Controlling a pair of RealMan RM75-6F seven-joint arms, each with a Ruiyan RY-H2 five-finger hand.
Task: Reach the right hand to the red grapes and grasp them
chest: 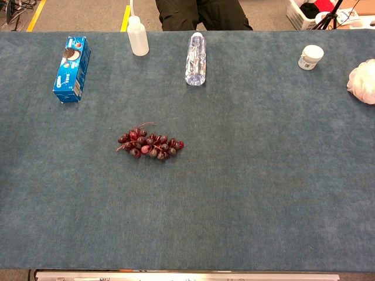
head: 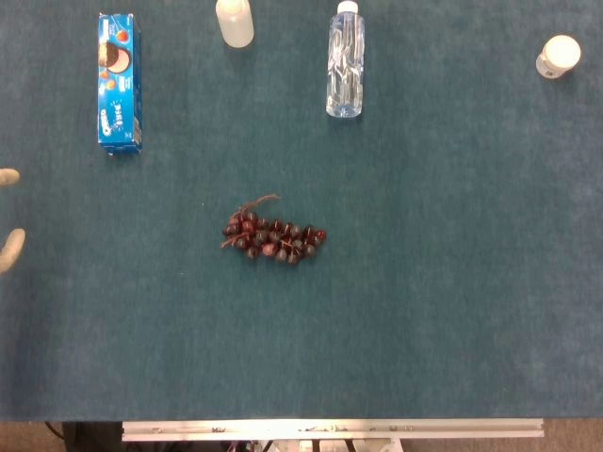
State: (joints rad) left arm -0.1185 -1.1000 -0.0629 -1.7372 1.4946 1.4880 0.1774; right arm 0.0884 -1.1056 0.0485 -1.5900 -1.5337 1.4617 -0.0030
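Note:
A bunch of red grapes (head: 274,236) (chest: 150,144) lies on the blue-green table cloth, a little left of the middle, with its stem pointing to the far side. Nothing touches it. At the left edge of the head view only two pale fingertips of my left hand (head: 8,213) show, spread apart with nothing between them. The rest of that hand is cut off by the frame. The chest view shows no hand at all. My right hand appears in neither view.
Along the far side stand a blue biscuit box (head: 120,82) (chest: 72,68), a white squeeze bottle (head: 235,22) (chest: 137,36), a clear water bottle lying down (head: 345,71) (chest: 196,59) and a small white jar (head: 558,56) (chest: 310,57). A white mesh ball (chest: 363,81) sits at the right edge.

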